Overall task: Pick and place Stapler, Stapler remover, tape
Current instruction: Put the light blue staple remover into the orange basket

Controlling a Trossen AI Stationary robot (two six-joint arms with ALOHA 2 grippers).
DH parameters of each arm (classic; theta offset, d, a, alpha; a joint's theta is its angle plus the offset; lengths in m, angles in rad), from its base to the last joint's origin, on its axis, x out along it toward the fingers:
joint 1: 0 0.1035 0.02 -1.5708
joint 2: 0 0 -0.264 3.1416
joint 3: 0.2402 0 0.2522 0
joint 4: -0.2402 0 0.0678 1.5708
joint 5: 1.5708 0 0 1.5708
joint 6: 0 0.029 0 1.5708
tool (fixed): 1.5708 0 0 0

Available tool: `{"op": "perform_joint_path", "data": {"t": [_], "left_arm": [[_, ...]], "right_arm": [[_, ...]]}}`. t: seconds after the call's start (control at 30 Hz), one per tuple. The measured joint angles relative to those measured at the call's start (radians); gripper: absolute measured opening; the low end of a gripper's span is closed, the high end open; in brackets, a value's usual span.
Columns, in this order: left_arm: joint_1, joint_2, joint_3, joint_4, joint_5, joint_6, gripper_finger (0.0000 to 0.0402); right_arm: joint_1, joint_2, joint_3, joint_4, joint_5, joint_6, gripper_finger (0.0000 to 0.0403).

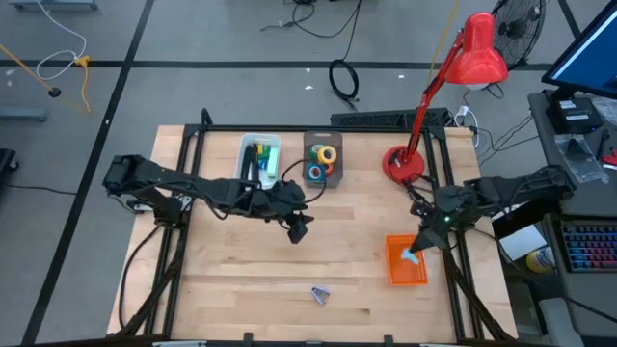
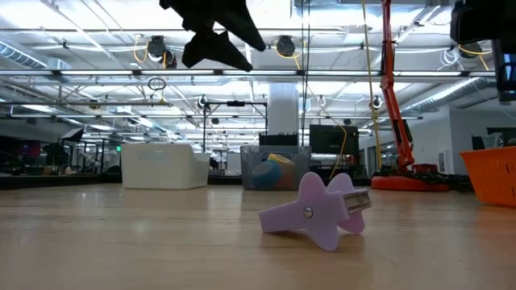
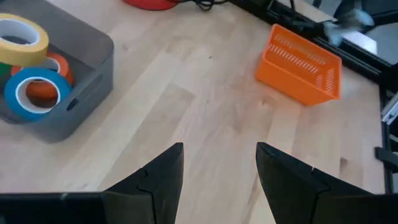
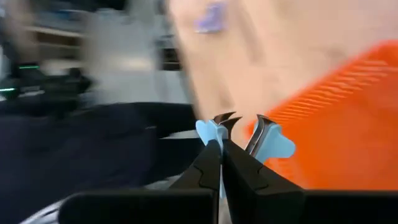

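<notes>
Wooden table (image 1: 241,260), left gripper (image 1: 300,229) spread at center, right gripper (image 1: 415,256) pinching blue staple remover (image 4: 273,144) over orange basket (image 1: 397,275), lower right.

Overhead and table-level views share the lilac remover (image 1: 321,294).

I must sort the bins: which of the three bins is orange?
The orange bin, under the right claw; the tape's bin is grey and the third bin white.
</notes>
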Motion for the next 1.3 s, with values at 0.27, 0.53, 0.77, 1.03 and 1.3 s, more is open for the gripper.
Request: {"op": "perform_joint_path", "data": {"t": [0.27, 0.53, 0.77, 1.03, 1.3], "left_arm": [[-0.003, 0.034, 0.001, 0.024, -0.007, -0.007, 0.0202], [-0.003, 0.038, 0.000, 0.011, -0.011, -0.021, 0.0202], [-0.003, 0.038, 0.000, 0.014, -0.019, -0.020, 0.0202], [-0.003, 0.038, 0.000, 0.020, -0.020, -0.020, 0.0202], [-0.003, 0.038, 0.000, 0.021, -0.010, -0.042, 0.0202]], "right_arm": [[0.136, 0.192, 0.125, -0.241, 0.332, -0.082, 0.0000], [0.259, 0.446, 0.125, -0.235, 0.396, -0.093, 0.0000], [0.304, 0.549, 0.125, -0.170, 0.441, -0.065, 0.0000], [0.303, 0.633, 0.125, -0.178, 0.460, -0.034, 0.0001], [0.303, 0.655, 0.125, -0.158, 0.473, -0.018, 0.0041]]}}
